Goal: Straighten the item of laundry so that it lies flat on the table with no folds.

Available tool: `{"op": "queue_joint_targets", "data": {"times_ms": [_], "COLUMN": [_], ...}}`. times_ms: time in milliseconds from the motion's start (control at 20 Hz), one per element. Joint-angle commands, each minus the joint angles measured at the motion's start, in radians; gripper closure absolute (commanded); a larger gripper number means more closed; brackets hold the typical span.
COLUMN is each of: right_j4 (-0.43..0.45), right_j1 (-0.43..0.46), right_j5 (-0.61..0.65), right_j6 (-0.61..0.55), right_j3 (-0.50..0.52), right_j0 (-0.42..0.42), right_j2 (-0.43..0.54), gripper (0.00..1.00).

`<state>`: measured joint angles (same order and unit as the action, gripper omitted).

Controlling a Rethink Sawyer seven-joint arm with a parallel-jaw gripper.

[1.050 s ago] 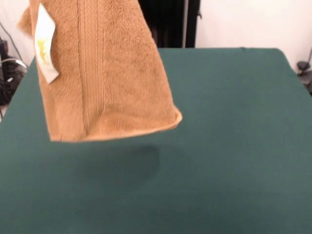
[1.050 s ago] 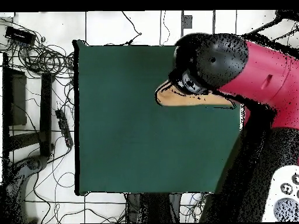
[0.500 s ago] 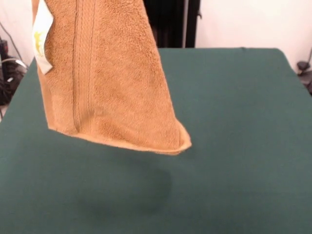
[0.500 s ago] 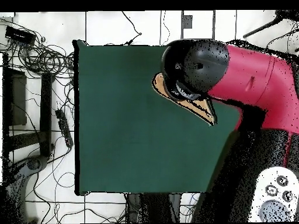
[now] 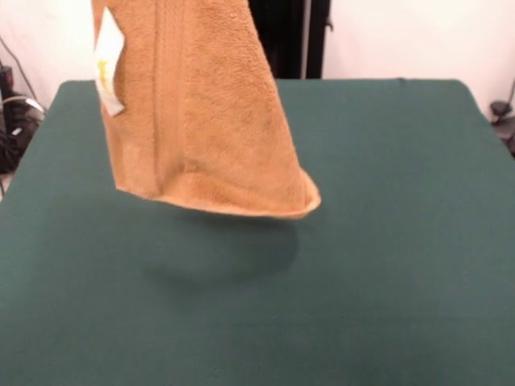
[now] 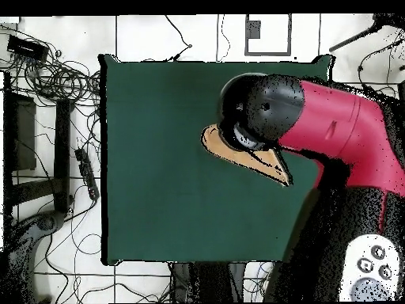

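The item of laundry [image 5: 201,112], an orange-tan towel with a woven band and a white label [image 5: 109,64], hangs in the air over the table [image 5: 386,241]. Its lower edge floats clear of the green cloth and casts a shadow below. Its top runs out past the picture's upper edge, so the hold on it is hidden there. In the overhead view, a strip of the towel [image 6: 241,154] peeks out under the arm's black end [image 6: 257,111], which covers the gripper. The hanging towel shows that the gripper is shut on it.
The red arm [image 6: 340,134] reaches over the table's right half in the overhead view. Cables and equipment [image 6: 55,79] lie on the floor beside the table's left edge there. A dark stand [image 5: 286,36] rises behind the table in the front view.
The towel has swung right in the front view, toward the table's middle, and its lower edge has lifted slightly. In the overhead view the arm's end has moved left and toward the base.
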<state>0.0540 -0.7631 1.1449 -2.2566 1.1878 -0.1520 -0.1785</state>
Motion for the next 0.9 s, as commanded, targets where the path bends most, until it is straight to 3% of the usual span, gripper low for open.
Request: {"op": "queue_joint_targets", "data": {"times_ms": [50,600,900], "right_j4": [0.019,0.058,0.07], "right_j1": [-0.022,-0.02,-0.037], "right_j5": [-0.095,-0.275,-0.31], "right_j6": [0.213,0.095,0.029], "right_j3": [0.23,0.345,0.375], "right_j0": [0.007,0.034,0.076], "right_j2": [0.152,0.161,0.134], "gripper": [1.0,1.0,1.0]}}
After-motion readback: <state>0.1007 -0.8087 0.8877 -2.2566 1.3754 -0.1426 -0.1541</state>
